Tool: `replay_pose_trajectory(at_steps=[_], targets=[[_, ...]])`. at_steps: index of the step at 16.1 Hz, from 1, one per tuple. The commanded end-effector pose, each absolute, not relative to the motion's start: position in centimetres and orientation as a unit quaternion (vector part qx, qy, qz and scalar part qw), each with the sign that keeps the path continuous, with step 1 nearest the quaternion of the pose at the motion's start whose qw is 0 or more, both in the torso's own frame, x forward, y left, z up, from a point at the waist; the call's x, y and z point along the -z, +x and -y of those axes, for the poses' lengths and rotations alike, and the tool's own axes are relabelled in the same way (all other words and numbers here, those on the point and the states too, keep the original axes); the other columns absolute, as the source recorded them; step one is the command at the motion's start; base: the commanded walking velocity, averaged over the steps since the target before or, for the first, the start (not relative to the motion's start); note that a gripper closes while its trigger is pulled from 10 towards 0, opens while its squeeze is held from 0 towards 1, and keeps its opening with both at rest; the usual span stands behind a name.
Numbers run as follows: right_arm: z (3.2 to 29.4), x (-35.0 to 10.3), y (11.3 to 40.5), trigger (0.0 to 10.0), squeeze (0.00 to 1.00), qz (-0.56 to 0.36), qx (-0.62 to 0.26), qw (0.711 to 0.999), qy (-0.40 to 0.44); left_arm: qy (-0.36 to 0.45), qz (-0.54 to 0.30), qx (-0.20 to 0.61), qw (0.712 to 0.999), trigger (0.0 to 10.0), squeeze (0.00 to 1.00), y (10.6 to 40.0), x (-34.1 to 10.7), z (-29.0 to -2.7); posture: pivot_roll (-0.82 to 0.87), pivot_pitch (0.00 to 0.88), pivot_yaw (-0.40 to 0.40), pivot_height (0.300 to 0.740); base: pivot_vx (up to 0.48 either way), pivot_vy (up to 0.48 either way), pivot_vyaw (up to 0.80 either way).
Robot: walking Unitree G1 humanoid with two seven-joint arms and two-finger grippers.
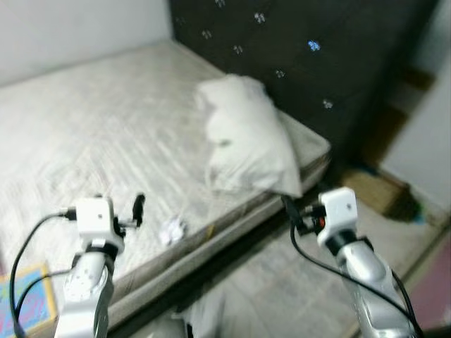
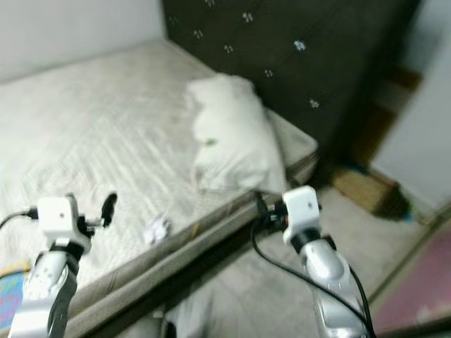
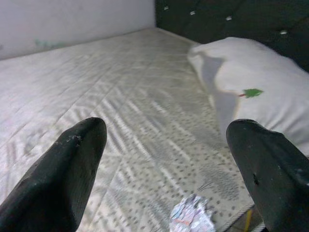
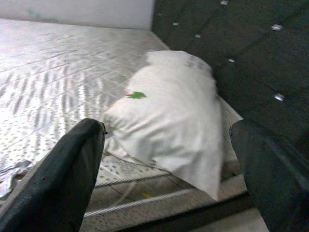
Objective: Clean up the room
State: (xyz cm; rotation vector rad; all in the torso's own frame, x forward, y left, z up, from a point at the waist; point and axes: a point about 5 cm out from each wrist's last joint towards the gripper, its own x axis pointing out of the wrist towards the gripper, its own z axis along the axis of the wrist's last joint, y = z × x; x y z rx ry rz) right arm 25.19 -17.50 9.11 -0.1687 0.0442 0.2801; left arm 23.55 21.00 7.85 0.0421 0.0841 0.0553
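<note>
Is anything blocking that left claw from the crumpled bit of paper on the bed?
Nothing visible. The left gripper hangs open above the mattress, with bare mattress between it and the crumpled paper. The pillow lies off to the side.

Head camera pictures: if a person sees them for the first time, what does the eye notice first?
First, the white pillow, lying on the bare mattress near the dark headboard, with a small green bit on it. Next, a crumpled wrapper near the mattress's front edge, just to the right of the open left claw. The right claw, also open, faces the pillow.
</note>
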Motion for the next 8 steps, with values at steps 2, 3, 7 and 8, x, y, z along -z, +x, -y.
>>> replay_pose_trajectory(at_steps=[2, 3, 7, 8], targets=[[16.75, -9.93, 26.03, 10.0, 0.0, -0.001, -0.146, 0.986, -0.082, 0.021, -0.045, -0.045, 0.998, 10.0, 0.0, 23.35, -7.84, -21.56, 0.03, 0.056, -0.052, 0.74, 0.0, 0.0, 0.8], [16.86, -10.04, 26.17, 10.0, 0.0, 0.001, -0.141, 0.987, -0.082, 0.021, -0.043, -0.046, 0.998, 10.0, 0.0, 23.54, -8.0, -21.45, 0.03, 0.056, -0.052, 0.74, 0.0, 0.0, 0.8], [16.92, -10.15, 25.96, 10.0, 0.0, 0.004, -0.127, 0.989, -0.081, 0.02, -0.041, -0.024, 0.999, 10.0, 0.0, 23.61, -8.23, -21.51, 0.02, 0.075, -0.034, 0.74, 0.0, 0.0, 0.2], [17.01, -9.84, 25.76, 10.0, 0.0, 0.0, -0.124, 0.989, -0.08, 0.016, -0.042, -0.012, 0.999, 10.0, 0.0, 23.56, -8.08, -21.16, 0.02, 0.077, -0.03, 0.74, 0.0, 0.0, 0.0]])
